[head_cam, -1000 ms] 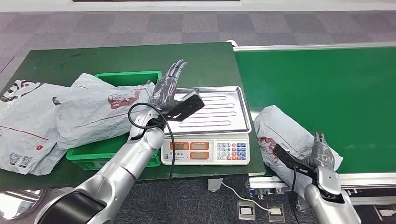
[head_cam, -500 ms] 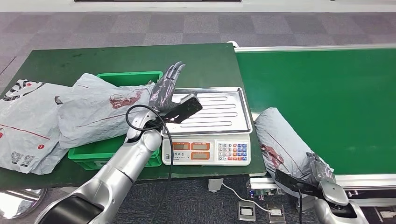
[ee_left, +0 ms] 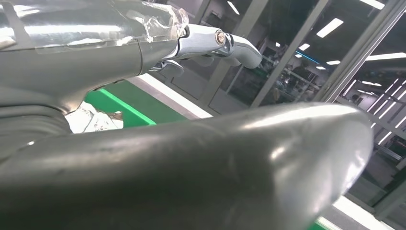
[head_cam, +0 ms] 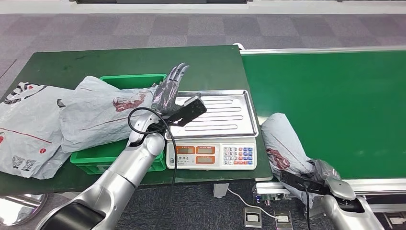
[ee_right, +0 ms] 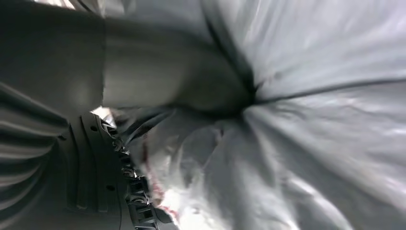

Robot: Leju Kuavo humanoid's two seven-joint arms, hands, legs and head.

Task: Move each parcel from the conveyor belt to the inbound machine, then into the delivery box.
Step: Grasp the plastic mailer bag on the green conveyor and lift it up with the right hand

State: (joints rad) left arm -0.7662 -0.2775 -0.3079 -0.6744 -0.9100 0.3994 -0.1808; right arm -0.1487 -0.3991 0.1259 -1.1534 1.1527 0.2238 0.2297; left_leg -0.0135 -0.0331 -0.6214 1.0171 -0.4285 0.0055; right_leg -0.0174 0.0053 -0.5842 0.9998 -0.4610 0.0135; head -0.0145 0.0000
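Wrist view alone shows right hand (ee_right: 158,81) (thumb) pressing parcel (ee_right: 311,120).

Both arms are silver with smooth rounded shells. The left arm (head_cam: 127,170) carries a looped black cable (head_cam: 148,115) near the wrist and a flat black camera block (head_cam: 187,110) beside it. The left hand (head_cam: 170,91) is dark grey with slender segmented fingers. The right arm (head_cam: 347,213) has a silver wrist cap and a black block. In the right wrist view, a grey ribbed cover (ee_right: 28,139) and thick grey thumb (ee_right: 172,79) show.
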